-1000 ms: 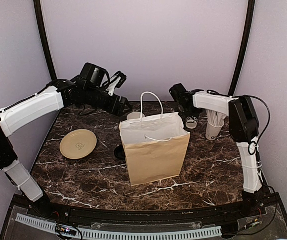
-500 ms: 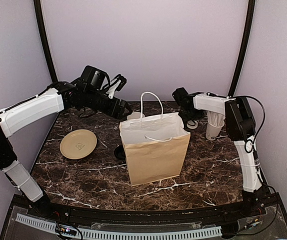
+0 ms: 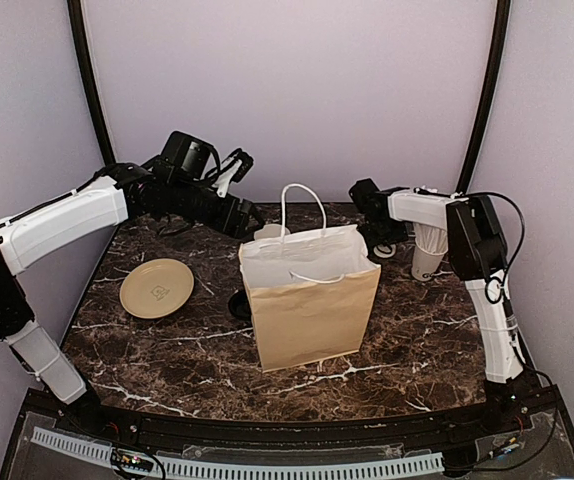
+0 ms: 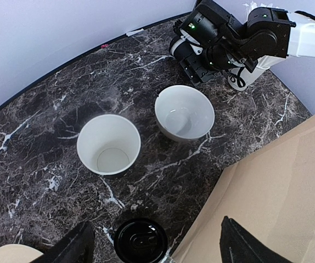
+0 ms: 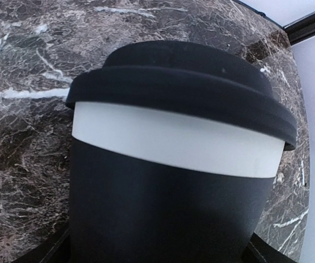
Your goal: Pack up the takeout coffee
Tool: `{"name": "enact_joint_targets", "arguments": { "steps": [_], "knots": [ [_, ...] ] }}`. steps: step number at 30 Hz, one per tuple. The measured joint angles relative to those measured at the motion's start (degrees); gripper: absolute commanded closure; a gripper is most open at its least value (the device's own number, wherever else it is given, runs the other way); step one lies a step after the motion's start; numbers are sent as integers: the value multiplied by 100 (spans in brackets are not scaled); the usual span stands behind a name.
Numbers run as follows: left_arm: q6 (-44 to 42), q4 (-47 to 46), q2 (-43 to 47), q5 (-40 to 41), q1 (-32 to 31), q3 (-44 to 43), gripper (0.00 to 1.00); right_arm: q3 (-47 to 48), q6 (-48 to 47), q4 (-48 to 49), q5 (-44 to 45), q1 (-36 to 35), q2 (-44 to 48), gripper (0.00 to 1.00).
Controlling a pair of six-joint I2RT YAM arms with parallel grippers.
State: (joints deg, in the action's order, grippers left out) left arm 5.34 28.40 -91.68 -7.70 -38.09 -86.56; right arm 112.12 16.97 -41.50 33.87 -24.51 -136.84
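A takeout coffee cup (image 5: 174, 164), black with a black dome lid and a white band under it, fills the right wrist view. It lies on its side at the back right of the table. My right gripper (image 3: 385, 243) has a finger against each of its sides. My left gripper (image 3: 242, 215) hovers open behind the brown paper bag (image 3: 312, 295). Below it stand a lidless coffee cup (image 4: 108, 144) with a white inside and a loose black lid (image 4: 141, 240). Nothing is held between the left fingers (image 4: 72, 249).
A low white bowl (image 4: 184, 112) sits beside the lidless cup. A white cup of wrapped straws (image 3: 429, 250) stands right of the right gripper. A tan plate (image 3: 156, 288) lies at the left. The bag stands open in the middle, handles up.
My right gripper has moved down over the lidded cup, and its jaws have narrowed on it. The left arm has stayed put.
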Motion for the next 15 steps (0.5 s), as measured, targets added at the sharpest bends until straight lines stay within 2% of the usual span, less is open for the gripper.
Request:
{"name": "enact_joint_targets", "arguments": {
  "steps": [7,15],
  "knots": [
    [7,0,0,-4,0,0,19,-50,-35,98,-299,31,55,32],
    [7,0,98,2,0,0,19,-260,-90,122,-573,31,258,39]
  ]
}}
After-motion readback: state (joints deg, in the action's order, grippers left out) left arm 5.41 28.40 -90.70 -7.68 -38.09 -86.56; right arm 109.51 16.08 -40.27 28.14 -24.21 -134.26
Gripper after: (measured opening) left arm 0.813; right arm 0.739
